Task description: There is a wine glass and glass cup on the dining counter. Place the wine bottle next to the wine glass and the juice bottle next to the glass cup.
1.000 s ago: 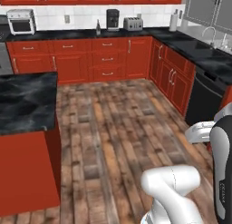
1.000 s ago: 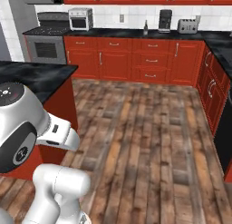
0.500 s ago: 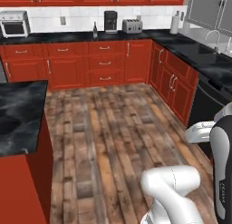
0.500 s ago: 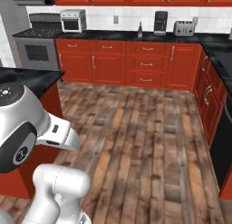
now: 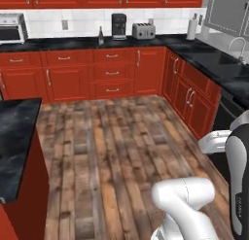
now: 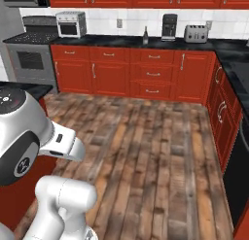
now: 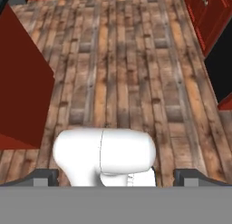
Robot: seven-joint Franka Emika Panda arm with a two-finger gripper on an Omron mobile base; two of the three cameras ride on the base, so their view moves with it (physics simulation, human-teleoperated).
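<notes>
Gripper (image 7: 116,175): one, jaws spread wide and empty; its two dark fingertips (image 7: 43,175) sit at the near edge of the hand view, above bare floor.

Floor (image 5: 116,146): wooden planks, mixed brown tones, running from near to far.

Island (image 5: 14,151): one, near left; black white-veined marble top on a plain red base, seen only in part.

Right-hand cabinet run (image 5: 194,93): one row of red doors under a black worktop, with one faucet (image 5: 238,42) and one white paper towel roll (image 5: 192,27) at its far end.

Far cabinet run (image 6: 146,74): one row of red doors and drawers under a black worktop (image 6: 121,41). On it, left to right in the right base view: one toaster oven (image 6: 71,24), one dark slim bottle (image 6: 145,36) that looks like the wine bottle, too small to confirm, one black coffee machine (image 6: 169,26), one silver toaster (image 6: 196,34).

Stove (image 6: 30,59): one, far left, grey, beside the far cabinets.
</notes>
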